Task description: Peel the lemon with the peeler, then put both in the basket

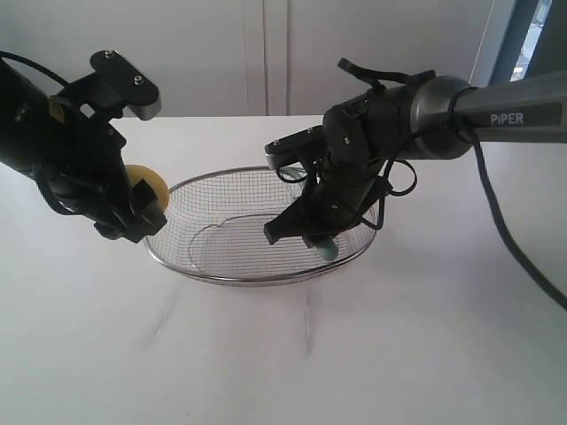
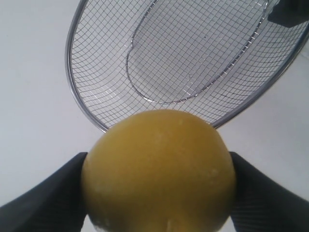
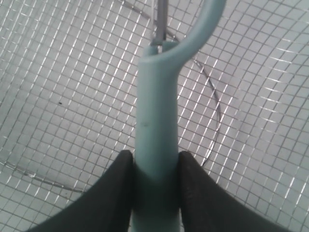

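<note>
Right gripper (image 1: pixel 303 233) clamped on pale teal plastic-handled peeler (image 3: pixel 154 121), held low inside wide silver wire-mesh basket (image 1: pixel 257 282) apparently for release, while left gripper (image 1: pixel 146 202) squeezes small round yellow lemon (image 2: pixel 157 169) just outside basket's rim, probably going in next.

Robot test bench, most likely a lab. Bare white table (image 1: pixel 425 354); plain pale wall panels (image 1: pixel 221 53) behind, one vertical seam. Two black jointed arms over the table: left arm (image 1: pixel 44 142), right arm (image 1: pixel 514 113) lettered PIPER. Dark-framed window strip (image 1: pixel 532 35) at upper right of exterior view. Wire basket (image 1: pixel 248 279) on the table.
</note>
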